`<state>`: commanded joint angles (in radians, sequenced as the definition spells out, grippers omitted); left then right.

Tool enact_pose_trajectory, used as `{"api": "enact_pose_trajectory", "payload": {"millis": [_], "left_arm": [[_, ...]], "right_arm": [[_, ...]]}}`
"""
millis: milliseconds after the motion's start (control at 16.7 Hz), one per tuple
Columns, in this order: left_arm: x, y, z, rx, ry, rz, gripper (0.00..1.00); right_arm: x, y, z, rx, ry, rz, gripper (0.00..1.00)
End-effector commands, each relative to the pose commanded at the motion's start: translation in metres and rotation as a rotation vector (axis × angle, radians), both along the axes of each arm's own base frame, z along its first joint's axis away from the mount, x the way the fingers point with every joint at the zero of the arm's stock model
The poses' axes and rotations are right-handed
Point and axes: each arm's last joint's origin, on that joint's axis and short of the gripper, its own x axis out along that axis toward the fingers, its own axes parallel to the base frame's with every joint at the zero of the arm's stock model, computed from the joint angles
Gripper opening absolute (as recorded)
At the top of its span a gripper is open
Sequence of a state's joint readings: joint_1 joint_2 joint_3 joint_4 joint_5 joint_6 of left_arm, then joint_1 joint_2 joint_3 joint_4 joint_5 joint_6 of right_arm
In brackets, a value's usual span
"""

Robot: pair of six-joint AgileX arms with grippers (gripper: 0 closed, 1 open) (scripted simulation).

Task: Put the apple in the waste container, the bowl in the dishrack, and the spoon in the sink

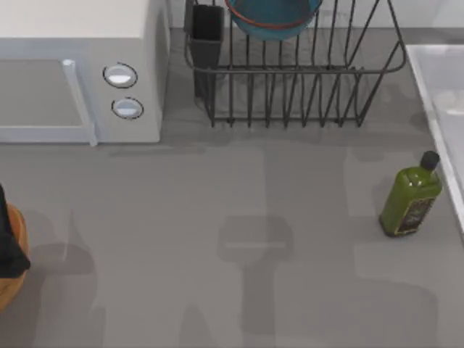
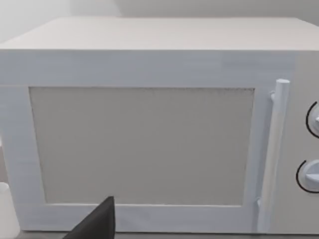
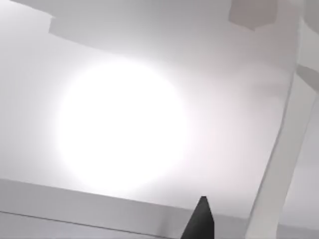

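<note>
The blue bowl (image 1: 274, 16) with its reddish rim rests inside the black wire dishrack (image 1: 304, 80) at the back of the table. The rack's cutlery cup (image 1: 207, 32) is at its left corner. At the table's left edge the orange-brown waste container (image 1: 13, 272) is partly seen, with a black part of my left arm (image 1: 9, 243) over it. A dark part of my left gripper (image 2: 99, 223) points toward the microwave door. The pale sink (image 1: 444, 94) lies along the right edge. A dark part of my right gripper (image 3: 200, 221) is over a bright pale surface. The apple and the spoon are out of view.
A white microwave (image 1: 80, 72) with two round knobs fills the back left corner; its door and handle (image 2: 273, 149) are close in the left wrist view. A green bottle (image 1: 410, 196) with a black cap stands near the sink's left rim.
</note>
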<state>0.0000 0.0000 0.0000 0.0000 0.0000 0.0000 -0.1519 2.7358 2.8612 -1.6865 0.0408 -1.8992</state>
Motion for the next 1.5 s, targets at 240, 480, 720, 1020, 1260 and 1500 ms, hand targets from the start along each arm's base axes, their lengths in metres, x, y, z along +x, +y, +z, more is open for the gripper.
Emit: {"api": "enact_pose_trajectory", "payload": {"millis": [240, 480, 720, 1020, 1260, 1500], "left_arm": [[0.0, 0.0, 0.0, 0.0, 0.0, 0.0, 1.0], [0.0, 0.0, 0.0, 0.0, 0.0, 0.0, 1.0], [0.0, 0.0, 0.0, 0.0, 0.0, 0.0, 1.0], [0.0, 0.0, 0.0, 0.0, 0.0, 0.0, 1.0], [0.0, 0.0, 0.0, 0.0, 0.0, 0.0, 1.0], [0.0, 0.0, 0.0, 0.0, 0.0, 0.0, 1.0]], "right_arm": [[0.003, 0.001, -0.019, 0.001, 0.013, 0.004, 0.0], [0.001, 0.002, -0.039, 0.004, 0.019, 0.004, 0.0], [0.001, 0.002, -0.041, 0.004, 0.009, 0.006, 0.0], [0.001, 0.002, -0.041, 0.004, 0.009, 0.006, 0.23], [0.001, 0.002, -0.041, 0.004, 0.009, 0.006, 0.53], [0.001, 0.002, -0.041, 0.004, 0.009, 0.006, 0.83]]}}
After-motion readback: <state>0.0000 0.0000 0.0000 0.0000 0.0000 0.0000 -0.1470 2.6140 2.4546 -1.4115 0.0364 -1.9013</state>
